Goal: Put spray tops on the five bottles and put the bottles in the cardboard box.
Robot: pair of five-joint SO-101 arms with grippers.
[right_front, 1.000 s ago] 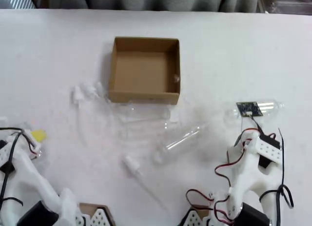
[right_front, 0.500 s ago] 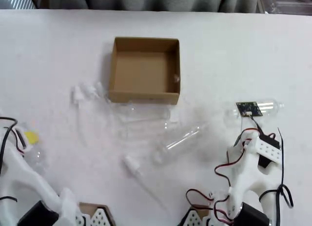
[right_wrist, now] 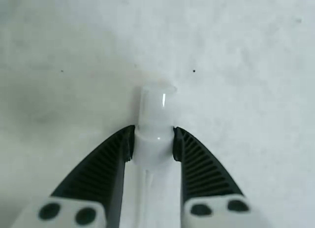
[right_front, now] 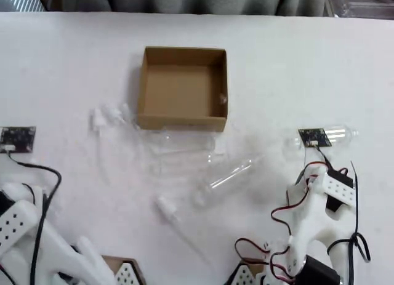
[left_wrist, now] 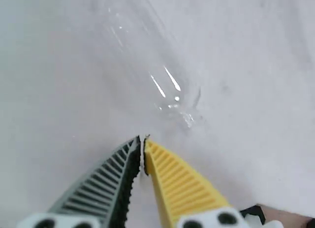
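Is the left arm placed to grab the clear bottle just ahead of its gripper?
Probably yes, once it opens: the left gripper is shut and empty, and the clear bottle lies on the white table just beyond its tips, with nothing between.

no legible text, labels, numbers or signs, cardboard box (right_front: 182, 121) plain brown, table (right_front: 308, 63) blank white

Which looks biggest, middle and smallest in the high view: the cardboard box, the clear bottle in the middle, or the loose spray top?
1. cardboard box: clearly largest.
2. clear bottle: long but thin.
3. loose spray top: smallest, though its faint tube makes its length unsure.
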